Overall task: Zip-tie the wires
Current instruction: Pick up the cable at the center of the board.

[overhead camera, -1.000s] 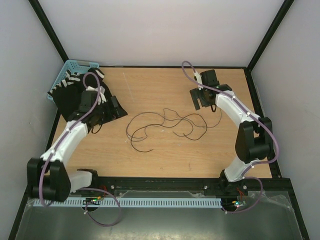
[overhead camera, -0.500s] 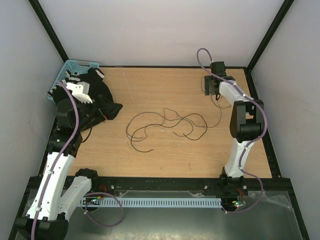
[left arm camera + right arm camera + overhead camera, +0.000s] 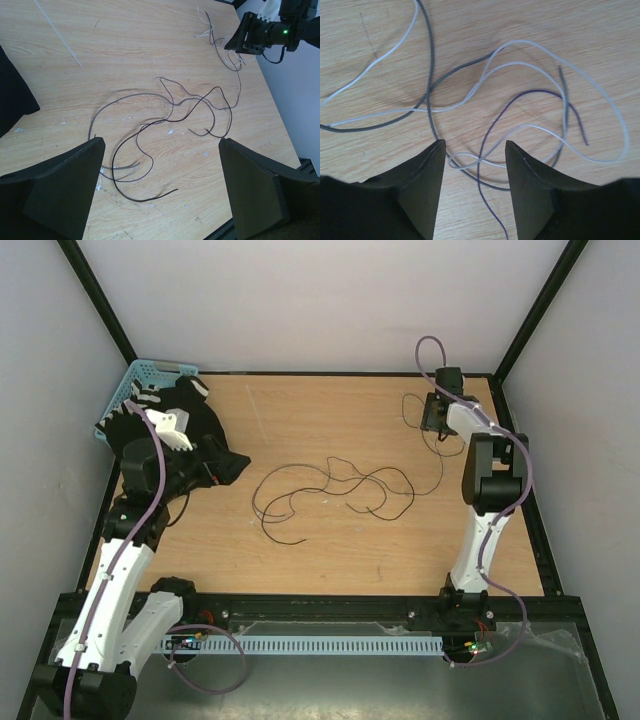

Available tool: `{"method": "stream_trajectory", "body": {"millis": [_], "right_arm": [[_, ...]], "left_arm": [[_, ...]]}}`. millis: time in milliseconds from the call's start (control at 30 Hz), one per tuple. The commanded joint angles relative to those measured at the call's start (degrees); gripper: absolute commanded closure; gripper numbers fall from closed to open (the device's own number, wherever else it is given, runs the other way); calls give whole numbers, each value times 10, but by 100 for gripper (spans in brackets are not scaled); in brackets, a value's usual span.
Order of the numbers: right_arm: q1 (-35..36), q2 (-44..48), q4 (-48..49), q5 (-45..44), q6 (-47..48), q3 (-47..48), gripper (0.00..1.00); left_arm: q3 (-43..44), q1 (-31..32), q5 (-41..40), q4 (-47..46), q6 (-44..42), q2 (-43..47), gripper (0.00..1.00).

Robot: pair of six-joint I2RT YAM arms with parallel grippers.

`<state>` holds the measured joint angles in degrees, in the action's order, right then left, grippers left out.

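The wires (image 3: 335, 490) lie as a loose black tangle at the table's middle, also in the left wrist view (image 3: 165, 115). More thin wires, white, grey and purple (image 3: 520, 100), lie at the far right (image 3: 432, 445). My right gripper (image 3: 432, 420) hangs open just above them, its jaws (image 3: 475, 150) straddling a few strands without holding any. My left gripper (image 3: 205, 465) is raised over the table's left side, wide open and empty (image 3: 160, 200). A thin straight white strip (image 3: 255, 415), seemingly the zip tie, lies flat at far left-centre, also in the left wrist view (image 3: 60, 36).
A black cloth with white stripes (image 3: 195, 415) lies at the far left, partly over a blue basket (image 3: 150, 372); its edge shows in the left wrist view (image 3: 12, 100). Black frame posts and white walls enclose the table.
My left arm has lifted from low over the cloth to a raised pose. My right gripper has moved back and right to the wires at the far right corner.
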<state>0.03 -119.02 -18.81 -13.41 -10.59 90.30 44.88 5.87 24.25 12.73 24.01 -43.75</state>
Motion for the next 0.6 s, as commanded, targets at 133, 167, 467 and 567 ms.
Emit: {"method": "stream_trajectory", "body": {"millis": [133,167,467,567], "right_arm": [[4,-29,23,47,-27,13,53],[4,-29,23,49,-26,13,60],[16,124,19,2,3,-33,100],[40,200,19,-43,29,-42,100]], "left_arm": [[-5,-1,12,-21,-3,1,1],[-5,0,12,-22,-2,0,1],[25,0,51,-66,38,-14,1],[43,1,71,-96,68,-22,1]]}}
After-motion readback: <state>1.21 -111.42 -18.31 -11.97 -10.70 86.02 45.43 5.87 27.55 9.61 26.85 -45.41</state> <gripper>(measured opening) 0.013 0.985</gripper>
